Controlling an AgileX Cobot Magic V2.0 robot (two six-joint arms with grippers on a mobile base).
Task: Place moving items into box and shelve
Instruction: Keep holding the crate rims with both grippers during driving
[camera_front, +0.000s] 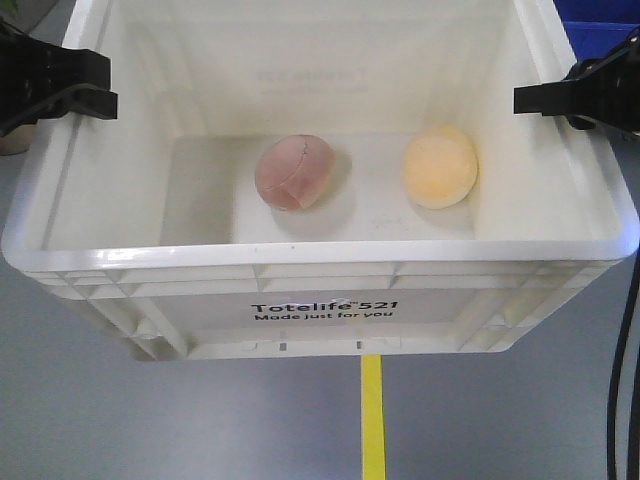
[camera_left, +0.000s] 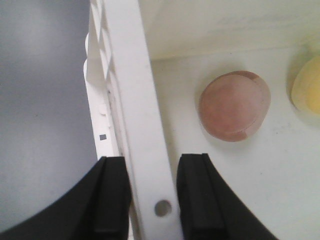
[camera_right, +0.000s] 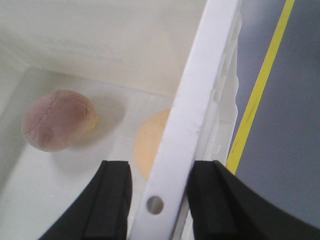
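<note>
Grey floor (camera_front: 120, 420) fills the lower field of the front view. White box (camera_front: 320, 255), open top, sits level in frame; near wall is printed "Totelife 521 Made just for you". Left pincer (camera_left: 152, 197) is at the box's left wall: its two black fingers (camera_left: 112, 200) straddle the rim, one outside and one inside, both pressed to it, so it is clamped on the rim. Right pincer (camera_right: 160, 200) does the same on the right wall, with fingers (camera_right: 212, 200) on either side of the rim and closed against it. Each grip sits over a small round hole (camera_left: 163, 208) in the rim. Contents: pinkish-brown lump (camera_front: 297, 172), with a crack line, lies on the box bottom left of centre. Pale yellow-orange lump (camera_front: 441, 166) lies to its right, apart from it and nearer the right wall. Yellow stripe (camera_front: 372, 415) on the floor shows below the near wall.
</note>
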